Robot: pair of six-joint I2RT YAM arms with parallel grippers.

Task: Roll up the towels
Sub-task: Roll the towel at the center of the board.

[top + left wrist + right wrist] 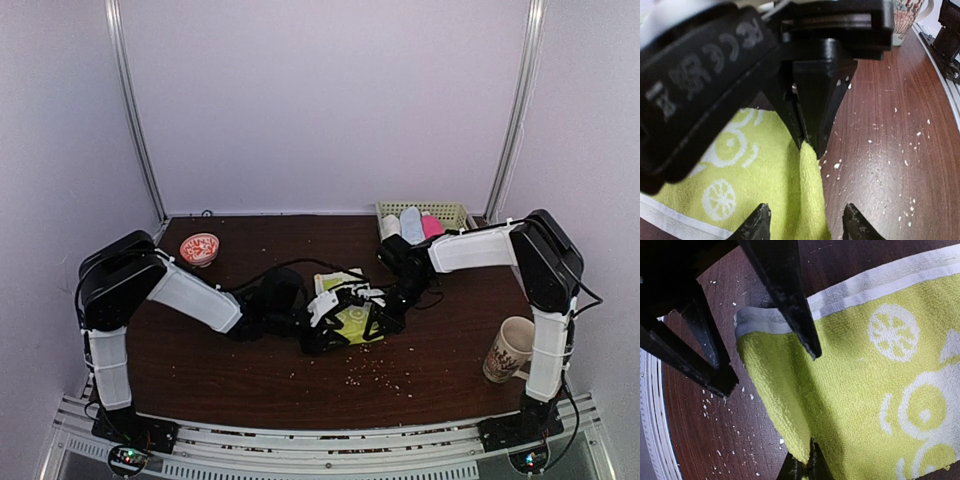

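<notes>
The yellow-green towel (352, 312) with cream lemon prints lies mid-table; its cream border (875, 282) shows in the right wrist view. My right gripper (804, 467) is shut on the towel's near edge, lifting it into a raised fold (810, 185). My left gripper (807, 222) is open, its fingertips (757, 220) straddling that fold just left of the right gripper (812, 125). In the top view the two grippers (330, 312) (385, 318) meet over the towel. A hot-pink towel (432, 226) sits in the basket.
A pale basket (445, 211) at the back right holds white and light-blue cloths beside the pink one. A red patterned bowl (200, 248) stands back left, and a printed cup (508, 350) front right. White crumbs (385, 375) dot the dark wooden table (250, 370).
</notes>
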